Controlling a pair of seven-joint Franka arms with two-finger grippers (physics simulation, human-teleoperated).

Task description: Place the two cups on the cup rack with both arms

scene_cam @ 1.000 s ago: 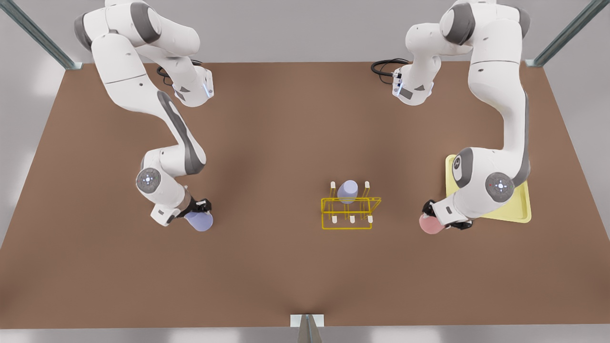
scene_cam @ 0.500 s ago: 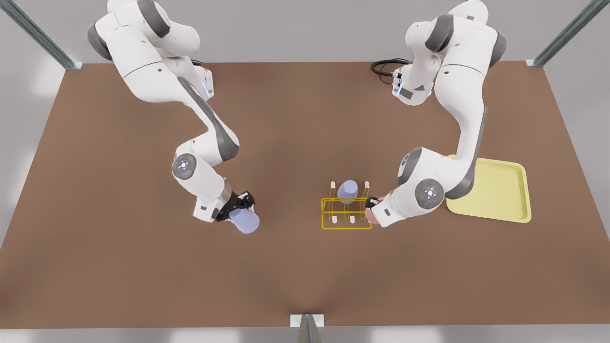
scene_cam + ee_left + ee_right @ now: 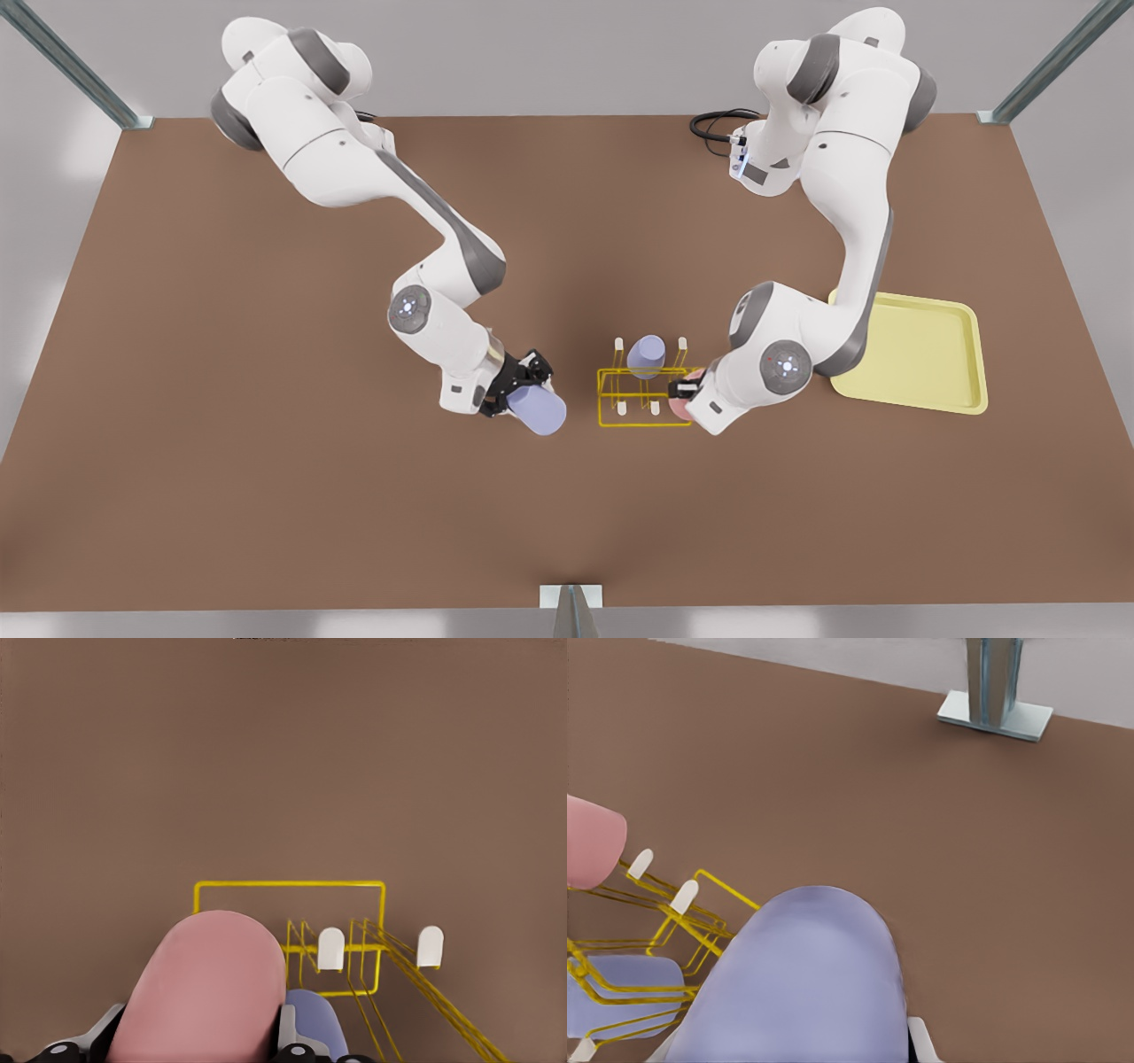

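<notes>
While the pink cup [image 3: 205,988] sits clamped in my left gripper [image 3: 177,1054], it blocks most of what lies beneath it — the fingers [image 3: 291,1047] show as dark tips at either side. Past it stands the yellow cup rack [image 3: 292,935] with two white-tipped pegs [image 3: 330,949], and a lavender cup [image 3: 315,1020] half hidden behind the pink one. My right gripper [image 3: 797,1054] is closed on the second lavender-blue cup [image 3: 799,979]. From the front view this cup [image 3: 537,411] hangs just beside the rack's [image 3: 645,397] end at the front view's left, apart from it, while the pink cup [image 3: 680,406] is mostly covered by my left wrist. A pale-yellow tray [image 3: 921,354] lies farther off.
</notes>
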